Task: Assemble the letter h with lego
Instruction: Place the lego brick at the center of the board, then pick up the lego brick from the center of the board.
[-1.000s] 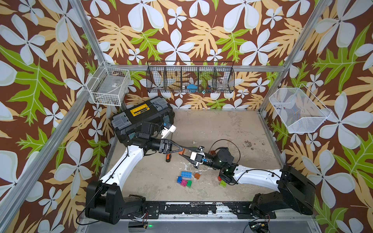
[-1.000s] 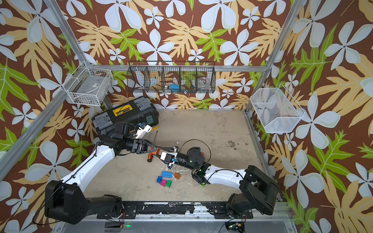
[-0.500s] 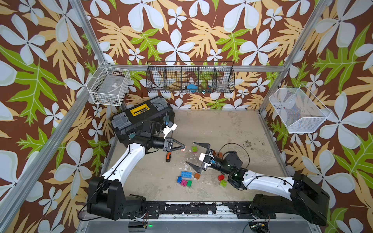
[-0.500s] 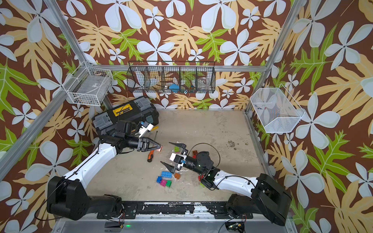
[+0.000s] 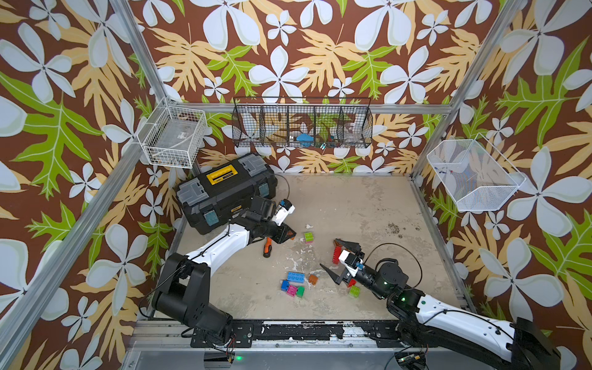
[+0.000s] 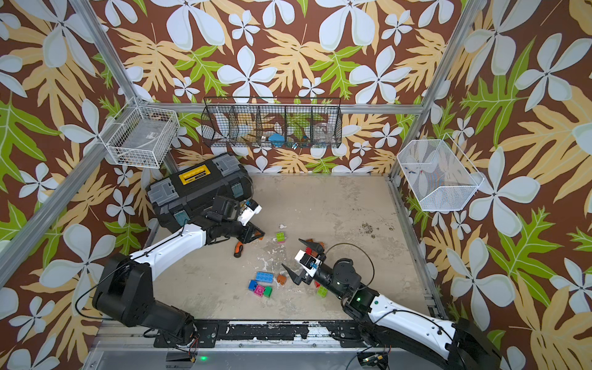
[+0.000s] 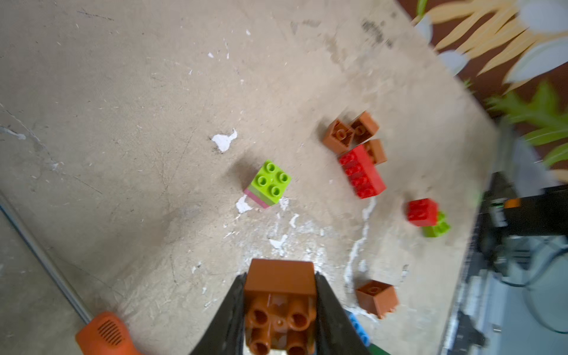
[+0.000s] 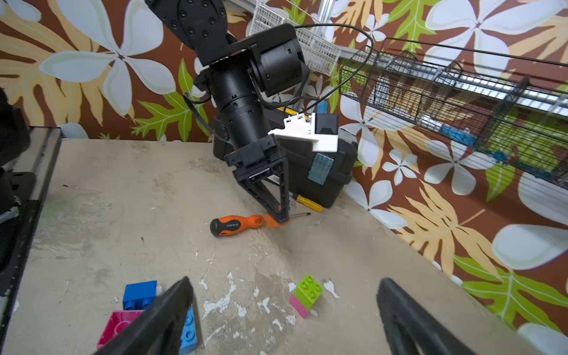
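Floor: worn beige board (image 5: 352, 208), chipped white in patches; floral walls on three sides.
Left gripper (image 7: 279, 276): clamped on an orange-brown brick (image 7: 279, 307), studded face toward the wrist camera; finger bases cut off by the frame; in both top views the brick shows only as an orange sliver at the tips; held low, just beside the orange-handled screwdriver (image 8: 236, 224).
Right gripper (image 8: 285, 279): jaws wide apart, nothing between them; green-on-pink pair (image 8: 307, 295) stands on the floor beyond it, untouched.
Loose lego (image 5: 292, 290): blue, pink and green cubes plus a long blue brick (image 5: 296, 277) grouped near the front edge; h not yet joined.
Red long brick (image 7: 362, 173): plain from the left wrist; in a top view mostly hidden behind the right gripper's finger and camera mount.
Green cube (image 7: 438, 227): blurred, half behind a red cube (image 7: 421, 212).
Wall rack (image 5: 302, 128): contents unreadable through the mesh.
Toolbox (image 5: 224, 192): front corner covered by the left arm.
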Robot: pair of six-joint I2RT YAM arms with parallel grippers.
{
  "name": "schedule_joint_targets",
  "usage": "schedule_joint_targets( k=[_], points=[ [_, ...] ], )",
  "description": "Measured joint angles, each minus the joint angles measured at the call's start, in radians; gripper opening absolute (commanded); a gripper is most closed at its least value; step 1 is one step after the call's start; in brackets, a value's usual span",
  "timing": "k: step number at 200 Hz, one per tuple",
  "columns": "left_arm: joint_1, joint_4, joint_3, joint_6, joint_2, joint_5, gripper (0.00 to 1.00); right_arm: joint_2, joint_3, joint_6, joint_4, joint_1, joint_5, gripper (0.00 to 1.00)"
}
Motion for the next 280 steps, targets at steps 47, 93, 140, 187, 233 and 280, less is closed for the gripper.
schedule_joint_targets(
  k=[47,93,140,187,233,280],
  points=[
    [-0.076,-0.027,0.085,0.078,0.202,-0.324,0.38,-0.042,-0.016,0.058,-0.123,0.000,0.141,0.94],
    [-0.079,-0.058,0.109,0.102,0.253,-0.401,0.65,-0.012,-0.034,0.085,-0.152,0.000,0.148,0.93],
    [-0.079,-0.093,0.135,0.105,0.232,-0.383,0.74,0.101,0.056,0.081,-0.210,0.000,0.054,0.87],
    [0.106,-0.150,0.161,0.104,0.058,-0.252,0.75,0.364,0.273,0.013,-0.349,0.140,-0.113,0.83],
    [0.345,-0.178,0.036,0.105,-0.126,-0.120,0.78,0.627,0.423,-0.015,-0.386,0.269,-0.144,0.72],
    [0.461,-0.192,-0.044,0.120,-0.184,-0.070,0.78,0.793,0.517,0.040,-0.379,0.289,-0.106,0.62]
  ],
)
